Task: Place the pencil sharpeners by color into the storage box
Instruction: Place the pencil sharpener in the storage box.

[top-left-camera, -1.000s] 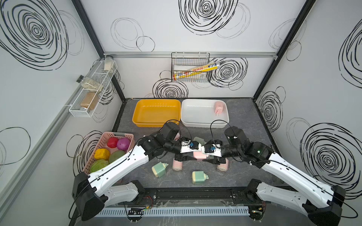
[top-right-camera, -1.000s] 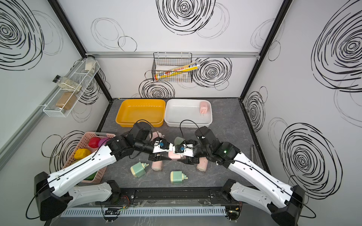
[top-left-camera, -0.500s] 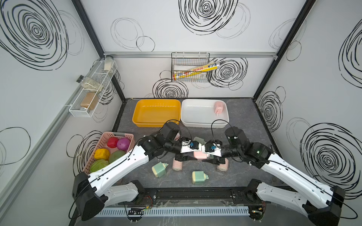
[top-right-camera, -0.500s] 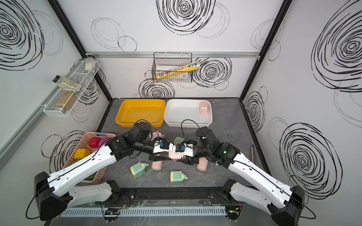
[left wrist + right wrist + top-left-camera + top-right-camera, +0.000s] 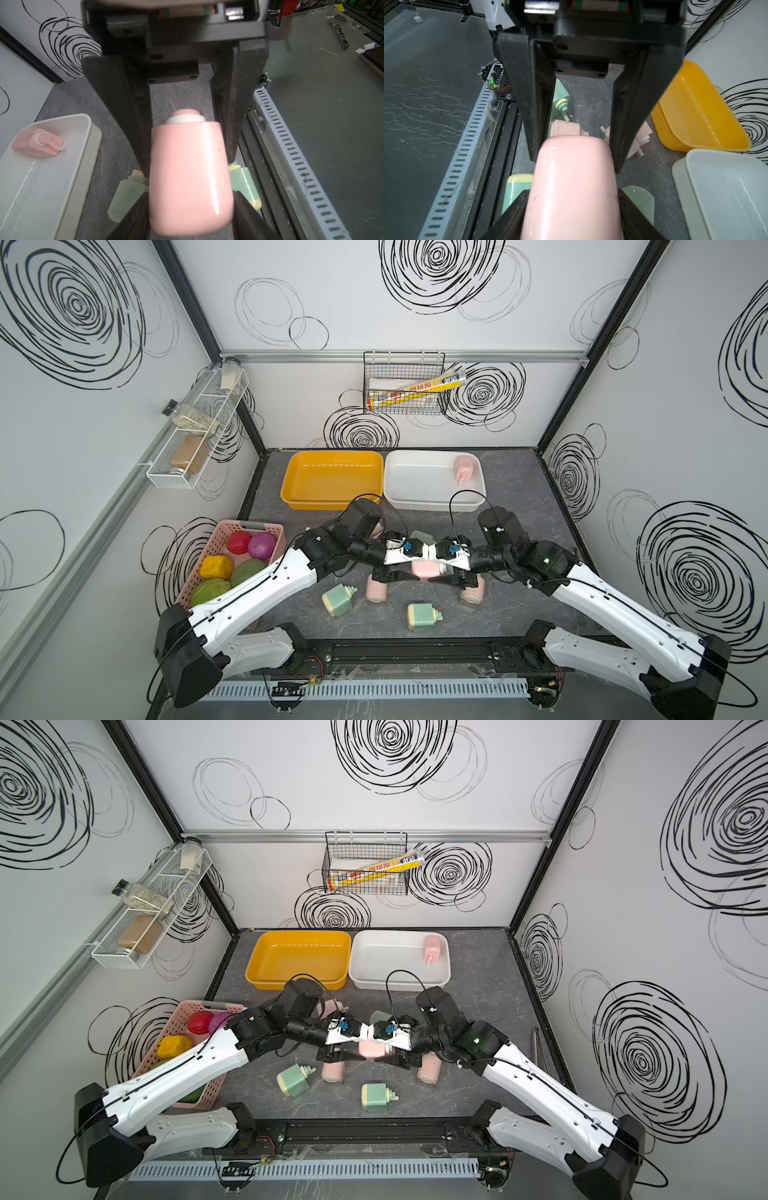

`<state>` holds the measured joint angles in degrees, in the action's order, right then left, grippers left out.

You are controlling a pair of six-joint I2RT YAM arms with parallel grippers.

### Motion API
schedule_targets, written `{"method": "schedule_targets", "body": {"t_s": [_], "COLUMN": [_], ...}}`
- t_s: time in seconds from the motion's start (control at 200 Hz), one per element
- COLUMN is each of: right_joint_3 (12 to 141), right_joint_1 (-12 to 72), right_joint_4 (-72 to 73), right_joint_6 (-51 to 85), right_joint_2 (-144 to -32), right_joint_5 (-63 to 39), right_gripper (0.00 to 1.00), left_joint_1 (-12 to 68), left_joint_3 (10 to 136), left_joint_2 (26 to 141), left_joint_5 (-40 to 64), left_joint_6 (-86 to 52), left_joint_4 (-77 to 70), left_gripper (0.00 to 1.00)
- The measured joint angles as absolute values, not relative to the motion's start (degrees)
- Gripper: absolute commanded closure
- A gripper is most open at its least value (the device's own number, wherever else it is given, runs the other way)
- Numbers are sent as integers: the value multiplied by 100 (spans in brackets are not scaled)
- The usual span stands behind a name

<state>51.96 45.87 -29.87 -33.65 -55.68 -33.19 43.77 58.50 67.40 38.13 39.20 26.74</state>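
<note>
A pink pencil sharpener (image 5: 426, 568) hangs above the mat at the table's middle, between both grippers. My left gripper (image 5: 415, 568) is shut on one end of it (image 5: 189, 166). My right gripper (image 5: 436, 570) straddles the other end (image 5: 571, 176), fingers close along both sides; whether they press is unclear. Loose on the mat lie green sharpeners (image 5: 337, 602) (image 5: 422, 616) and pink ones (image 5: 376, 591) (image 5: 473, 591). Another pink sharpener (image 5: 464, 467) lies in the white storage box (image 5: 432, 502). The yellow storage box (image 5: 332, 502) holds nothing.
A pink basket (image 5: 249, 526) of toy fruits stands at the left edge, under my left arm. A further green sharpener (image 5: 422, 536) sits just behind the two wrists. A wire rack (image 5: 405, 381) hangs on the back wall. The black rail (image 5: 399, 649) borders the front.
</note>
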Motion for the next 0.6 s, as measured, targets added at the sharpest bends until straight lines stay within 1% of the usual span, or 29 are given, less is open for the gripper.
{"method": "schedule_targets", "body": {"t_s": [0.065,0.26,0.29,0.35,0.45,0.5,0.55,0.57,0.575,0.6], "right_joint_3": [5196,5196,5196,5196,5196,5196,5196,5196,5196,5196], "right_joint_1": [4580,4556,4554,4550,4536,4517,4497,4482,4477,4458], "right_joint_4": [-2987,-2989,-2989,-2987,-2978,-2980,-2980,-2980,-2980,-2980], "right_joint_6": [-3358,-3358,-3354,-3330,-3288,-3264,-3262,-3264,-3264,-3269], "right_joint_2": [-5575,-5579,-5581,-5583,-5583,-5588,-5592,-5596,-5599,-5607], "right_joint_5": [-3321,-3328,-3328,-3326,-3323,-3326,-3326,-3330,-3334,-3343], "right_gripper": [32,35,37,42,55,70,92,99,100,100], "left_joint_1": [4375,4377,4377,4377,4375,4375,4375,4375,4375,4370], "left_joint_3": [5850,5850,5850,5850,5850,5850,5850,5850,5850,5850], "left_joint_2": [6748,6757,6759,6761,6781,6796,6816,6825,6827,6836], "left_joint_5": [3813,3815,3815,3820,3830,3830,3830,3830,3830,3828], "left_joint_6": [3918,3918,3916,3913,3885,3876,3874,3874,3874,3874], "left_joint_4": [2657,2646,2646,2646,2644,2617,2600,2591,2591,2580], "left_gripper": [100,100,100,100,100,100,100,100,100,98]}}
